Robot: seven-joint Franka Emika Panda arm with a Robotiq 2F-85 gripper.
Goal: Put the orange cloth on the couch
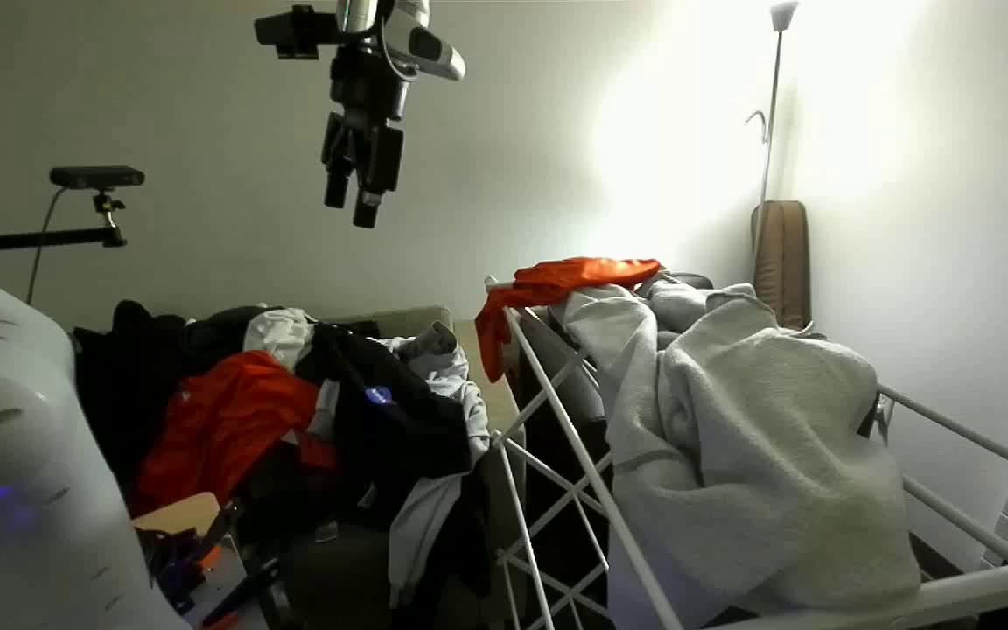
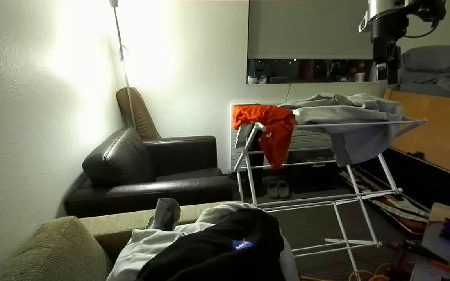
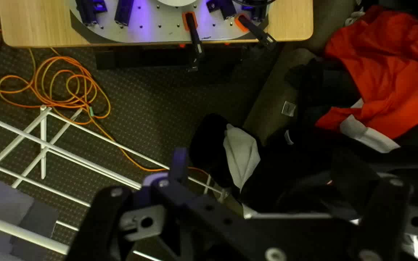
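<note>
Exterior view: black two-fingered Robotiq gripper (image 1: 351, 210), its fingers (image 1: 379, 162) pointing down before a pale wall (image 1: 521, 157); in the wrist view the fingers stand wide apart. Lower, well apart from them: one soft, orange-red fabric cloth (image 1: 574, 277), draped over the end of a white wire drying rack (image 1: 994, 585) in both exterior views, a corner hanging down. Beside it on the same rack: one large, grey-white fleecy sheet (image 1: 758, 455), bunched, hanging over the rails. Near the rack's cloth-bearing end, apart from the cloth: one low, nearly black leather armchair (image 2: 193, 185). One olive-beige fabric sofa (image 2: 53, 249), heaped with garments, among them a large red garment (image 1: 233, 411) and a black garment (image 1: 416, 446) with a blue patch (image 1: 378, 395). One black amplifier (image 2: 313, 175), seen through the rack's frame in an exterior view. In the wrist view: one pale wooden table (image 3: 292, 21) bearing a perforated metal plate (image 3: 151, 21); one length of orange cable (image 3: 35, 85), coiled on dark dotted carpet (image 3: 147, 108). By the wall: one slim metal floor lamp (image 1: 773, 96); one tall brown padded item (image 1: 786, 262), standing behind the lamp's pole.
</note>
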